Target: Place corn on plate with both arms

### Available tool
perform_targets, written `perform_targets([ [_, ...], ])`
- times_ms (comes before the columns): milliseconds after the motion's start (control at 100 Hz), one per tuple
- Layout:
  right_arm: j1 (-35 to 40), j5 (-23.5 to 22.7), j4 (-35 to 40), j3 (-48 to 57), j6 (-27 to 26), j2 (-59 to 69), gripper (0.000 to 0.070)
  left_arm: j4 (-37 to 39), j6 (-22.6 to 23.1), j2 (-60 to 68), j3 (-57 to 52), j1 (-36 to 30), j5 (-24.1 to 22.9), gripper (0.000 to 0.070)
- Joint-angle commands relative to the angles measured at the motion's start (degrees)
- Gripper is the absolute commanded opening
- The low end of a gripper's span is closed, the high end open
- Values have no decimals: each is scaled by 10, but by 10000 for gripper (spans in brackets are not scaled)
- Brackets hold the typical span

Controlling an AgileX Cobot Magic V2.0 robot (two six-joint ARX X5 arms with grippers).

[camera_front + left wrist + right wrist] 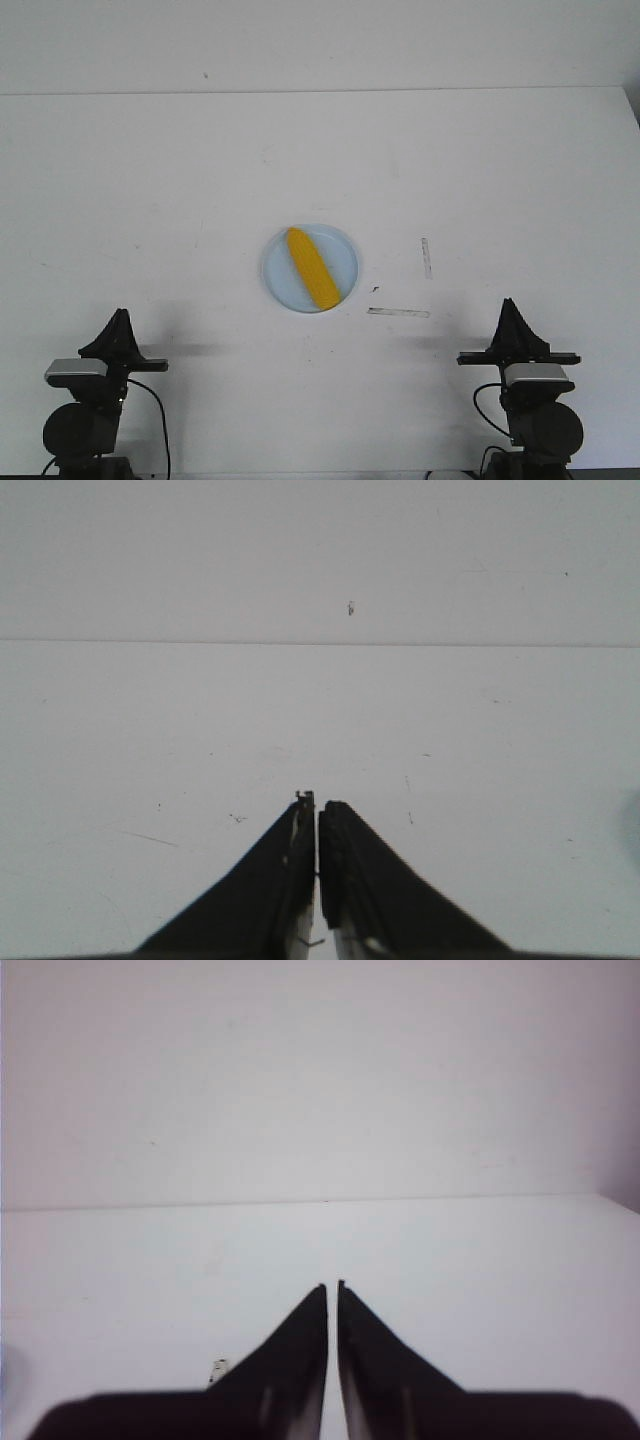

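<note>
The yellow corn [310, 268] lies slantwise on the pale blue plate [342, 245] in the middle of the white table, pointed end toward the far left. My left gripper [120, 316] rests at the near left, shut and empty, well away from the plate; in the left wrist view its jaws [318, 808] are closed over bare table. My right gripper [508, 304] rests at the near right, shut and empty; in the right wrist view its jaws [332, 1288] are together with only a hairline gap. Neither wrist view shows the corn, and each shows only a sliver of the plate.
Two short strips of tape lie on the table right of the plate, one upright [426, 257] and one flat [398, 312]. The table's far edge [320, 91] meets a white wall. Black cables trail from both arm bases at the near edge.
</note>
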State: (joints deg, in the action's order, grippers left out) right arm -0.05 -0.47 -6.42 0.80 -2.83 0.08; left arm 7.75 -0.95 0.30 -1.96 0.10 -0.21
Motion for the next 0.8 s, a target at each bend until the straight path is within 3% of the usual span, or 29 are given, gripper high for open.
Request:
perform_targets([
  [0,1,-11,-3,-1,1,0,16,9,5,-1,12,0,0,1],
  [790,1,-14,20,-1,1,0,16,9,5,-1,12,0,0,1],
])
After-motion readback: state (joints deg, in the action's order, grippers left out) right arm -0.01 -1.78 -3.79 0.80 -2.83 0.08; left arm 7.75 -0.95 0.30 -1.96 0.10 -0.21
